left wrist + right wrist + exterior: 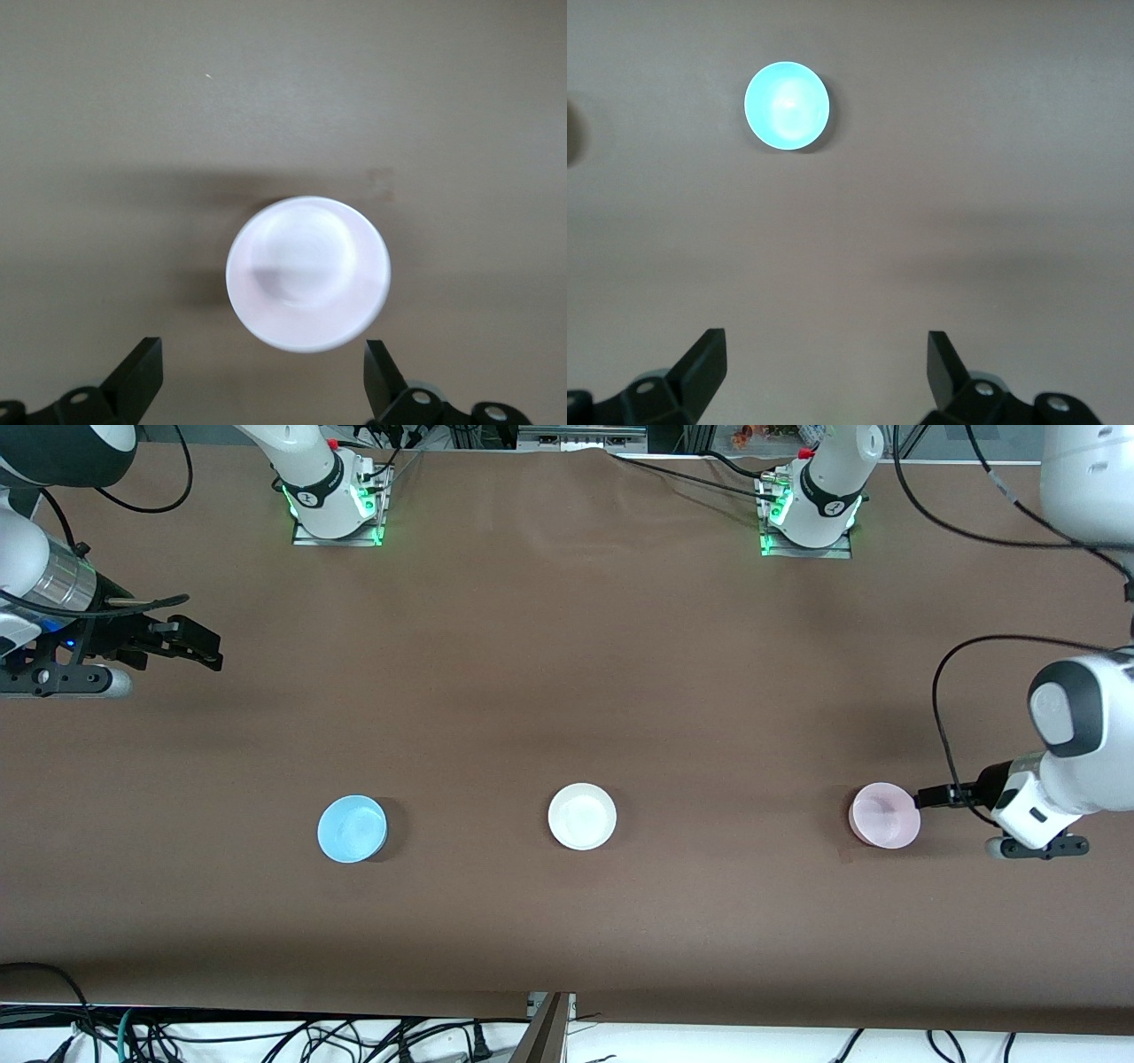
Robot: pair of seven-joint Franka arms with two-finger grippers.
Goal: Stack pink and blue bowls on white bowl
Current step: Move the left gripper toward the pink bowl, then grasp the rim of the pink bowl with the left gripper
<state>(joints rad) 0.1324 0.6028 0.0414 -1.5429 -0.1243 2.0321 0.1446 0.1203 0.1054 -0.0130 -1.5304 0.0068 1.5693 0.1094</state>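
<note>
Three unmarked bowls (582, 816), no legible writing

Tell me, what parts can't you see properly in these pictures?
- Left gripper: front view, its arm covers most of it beside the pink bowl.
- Right gripper: right wrist view, bottom edge cuts its open jaws.
- White bowl: absent from both wrist views.
- Blue bowl: washed out by glare.

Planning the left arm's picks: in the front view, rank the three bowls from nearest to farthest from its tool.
From the left tool:
1. Pink bowl, right beside the tool, at the left arm's end.
2. White bowl, mid-table.
3. Blue bowl, toward the right arm's end.
</note>
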